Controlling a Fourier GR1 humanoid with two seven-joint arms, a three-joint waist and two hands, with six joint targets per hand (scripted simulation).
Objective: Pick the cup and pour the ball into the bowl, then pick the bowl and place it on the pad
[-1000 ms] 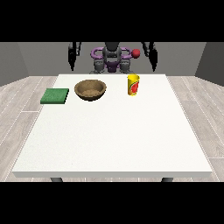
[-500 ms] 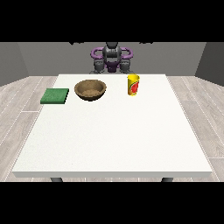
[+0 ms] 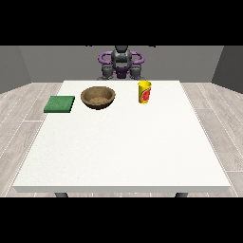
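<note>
One yellow cup (image 3: 144,92) with a red mark is seen upright on the white desk (image 3: 123,147), toward the far edge at the view's right; no ball can be made out inside it. One brown bowl (image 3: 98,98) is set well apart to its left; one green pad (image 3: 60,104) is laid flat further left, near the bowl. One robot (image 3: 121,62) is seen behind the desk; neither hand is shown, so their state cannot be told.
</note>
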